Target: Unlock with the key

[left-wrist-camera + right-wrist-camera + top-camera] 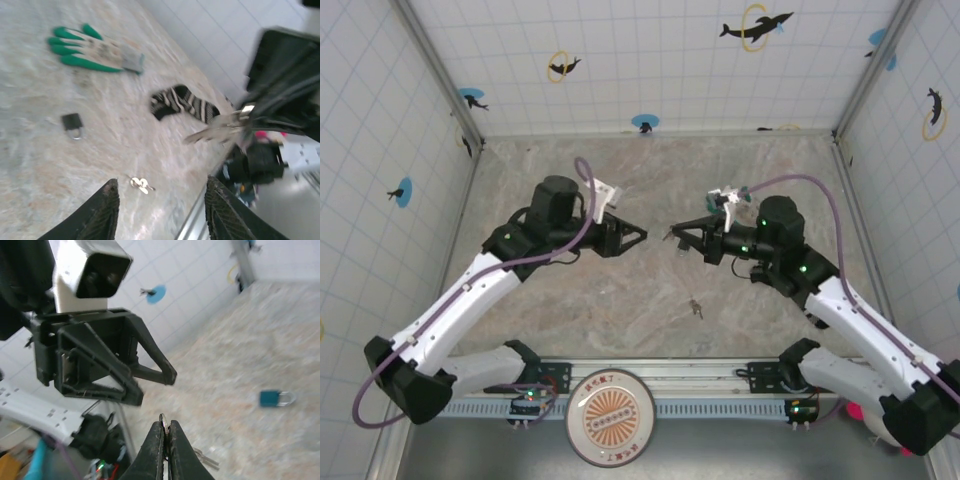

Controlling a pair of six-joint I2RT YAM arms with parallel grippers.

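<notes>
My right gripper [165, 423] is shut on the key [162, 420], a thin silvery sliver that sticks up between its fingertips. In the left wrist view the key [214, 132] juts out leftward from that dark gripper. My left gripper [162, 189] is open, with nothing between its fingers, and hangs above the table. From above, the left gripper [640, 238] and the right gripper [674, 238] face each other tip to tip over the table's middle, a small gap apart. A teal padlock [274, 398] and a small dark padlock [73, 124] lie on the table.
A spare bunch of small keys [695, 308] lies on the marble tabletop, in front of the grippers. A green-and-white glove [92, 47] and a zebra-striped sock [182, 102] lie flat on the table. Tiled walls enclose the table.
</notes>
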